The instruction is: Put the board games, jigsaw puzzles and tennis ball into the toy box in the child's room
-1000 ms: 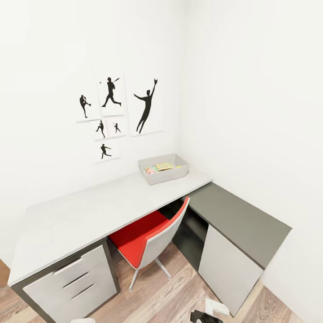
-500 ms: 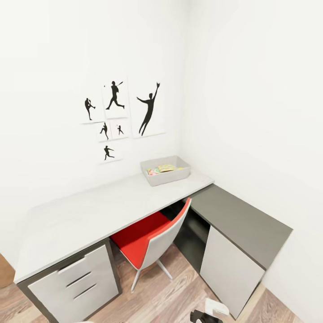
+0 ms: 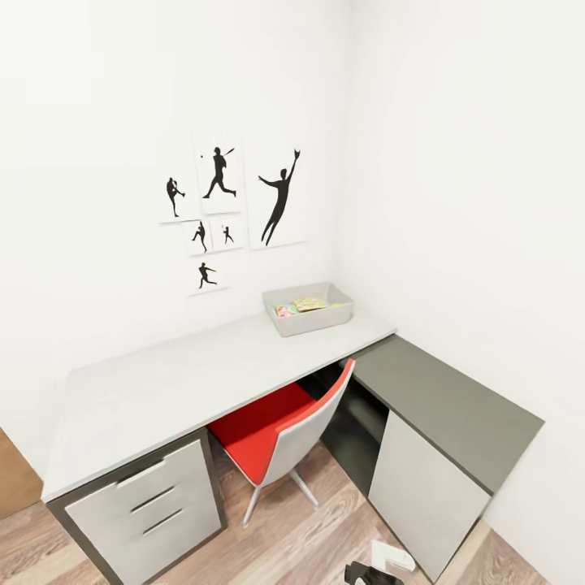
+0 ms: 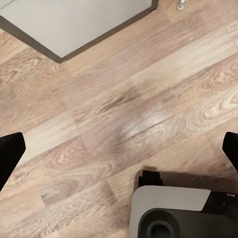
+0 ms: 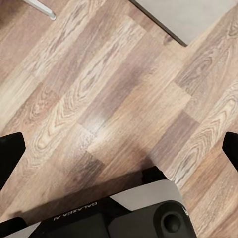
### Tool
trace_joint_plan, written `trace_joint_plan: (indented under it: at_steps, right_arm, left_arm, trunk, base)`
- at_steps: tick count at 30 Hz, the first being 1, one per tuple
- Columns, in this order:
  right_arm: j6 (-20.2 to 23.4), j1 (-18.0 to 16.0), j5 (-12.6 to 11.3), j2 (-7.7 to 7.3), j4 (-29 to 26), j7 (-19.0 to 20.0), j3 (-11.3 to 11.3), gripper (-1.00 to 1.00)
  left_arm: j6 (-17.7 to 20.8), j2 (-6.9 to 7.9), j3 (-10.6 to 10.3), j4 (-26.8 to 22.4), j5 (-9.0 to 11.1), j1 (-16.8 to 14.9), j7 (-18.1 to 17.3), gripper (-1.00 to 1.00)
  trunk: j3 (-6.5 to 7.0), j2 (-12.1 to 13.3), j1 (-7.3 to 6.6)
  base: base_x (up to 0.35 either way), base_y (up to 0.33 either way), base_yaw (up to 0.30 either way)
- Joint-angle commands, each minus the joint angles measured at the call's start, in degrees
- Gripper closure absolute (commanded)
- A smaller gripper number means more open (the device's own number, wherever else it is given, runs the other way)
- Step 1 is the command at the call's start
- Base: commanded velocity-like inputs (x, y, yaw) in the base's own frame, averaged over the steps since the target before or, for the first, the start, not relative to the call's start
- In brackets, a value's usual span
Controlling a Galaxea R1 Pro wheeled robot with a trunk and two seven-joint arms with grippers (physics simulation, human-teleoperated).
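Observation:
The light-grey toy box (image 3: 314, 327) stands at the far right end of the table's light-grey top (image 3: 179, 378), against the wall. Bright flat toys (image 3: 302, 306) in pink, yellow and green lie inside it; at this size I cannot tell board games, jigsaw puzzles or the tennis ball apart. The bed is out of view. My left gripper (image 4: 119, 148) hangs open above the wood-plank floor, black fingertips (image 4: 10, 151) spread wide with nothing between. My right gripper (image 5: 119, 148) is open over the floor in the same way.
A red-and-white swivel chair (image 3: 280, 431) is tucked under the desk between the white drawers (image 3: 150, 508) and the lower dark-grey section (image 3: 447, 398) with its white cabinet door (image 3: 418, 491). Baseball silhouette pictures (image 3: 231, 203) hang above. A brown panel (image 3: 16, 479) shows at left.
The whole head picture has slid to the right, so the camera has moved. The brown panel at the left edge shows more. Nothing on the desk has shifted.

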Motion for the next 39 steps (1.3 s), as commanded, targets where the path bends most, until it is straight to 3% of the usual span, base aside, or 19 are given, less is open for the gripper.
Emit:
trace_joint_plan:
  at_steps: [1,22,32,39]
  right_arm:
    - [0.44,-0.06,-0.19,-0.04,-0.13,-0.44,0.48,-1.0]
    - [0.37,-0.04,-0.13,-0.02,-0.13,-0.46,0.48,-1.0]
    - [0.44,-0.04,-0.14,-0.03,-0.13,-0.45,0.48,-1.0]
    - [0.39,-0.03,-0.42,-0.04,0.22,-0.49,0.43,-1.0]
  left_arm:
    - [-0.08,0.06,-0.49,-0.23,0.36,-0.03,0.44,-1.0]
    - [-0.17,-0.7,-0.49,-0.22,0.38,0.58,0.58,-1.0]
    - [-0.68,-0.73,-0.49,-0.21,0.17,0.84,1.04,-1.0]
    - [-0.53,-0.65,-0.86,0.05,0.02,1.44,1.12,-1.0]
  trunk:
    - [-0.13,-0.13,0.04]
    - [-0.13,-0.13,0.04]
    - [-0.13,-0.13,0.04]
    - [-0.13,-0.13,0.04]
  base:
    - [0.0,0.038,0.084]
    - [0.011,0.027,0.01]
    - [0.0,0.0,0.227]
    - [0.0,0.0,0.047]
